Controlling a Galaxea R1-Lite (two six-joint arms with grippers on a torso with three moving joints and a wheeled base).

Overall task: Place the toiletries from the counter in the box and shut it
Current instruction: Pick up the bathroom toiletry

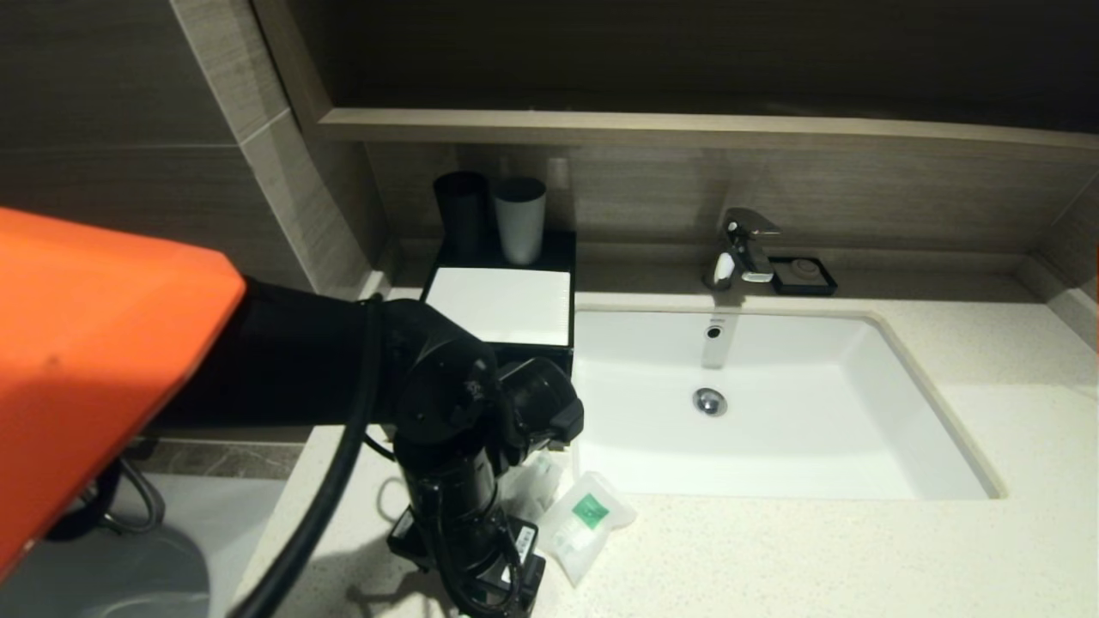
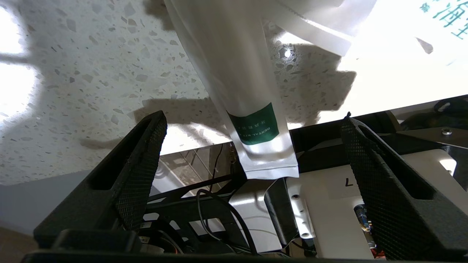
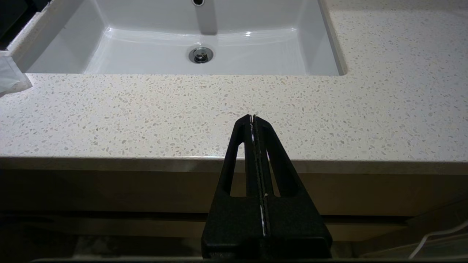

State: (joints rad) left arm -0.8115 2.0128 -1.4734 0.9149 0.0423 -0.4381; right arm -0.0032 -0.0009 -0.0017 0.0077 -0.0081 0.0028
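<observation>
At the counter's [image 1: 773, 558] near left edge, the left hand [image 2: 252, 146] gapes wide astride the overhanging toothbrush pack [image 2: 237, 73], ready to pinch it; the right hand [image 3: 253, 122] idles closed.

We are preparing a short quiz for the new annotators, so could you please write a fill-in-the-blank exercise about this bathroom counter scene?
1. The left gripper hovers at the long toothbrush pack with its jaws ____.
2. The right gripper, parked before the counter, is ____.
3. The label on the squarish sachet is coloured ____.
4. Behind the box stand two ____.

Missing words: open; shut; green; cups
</observation>
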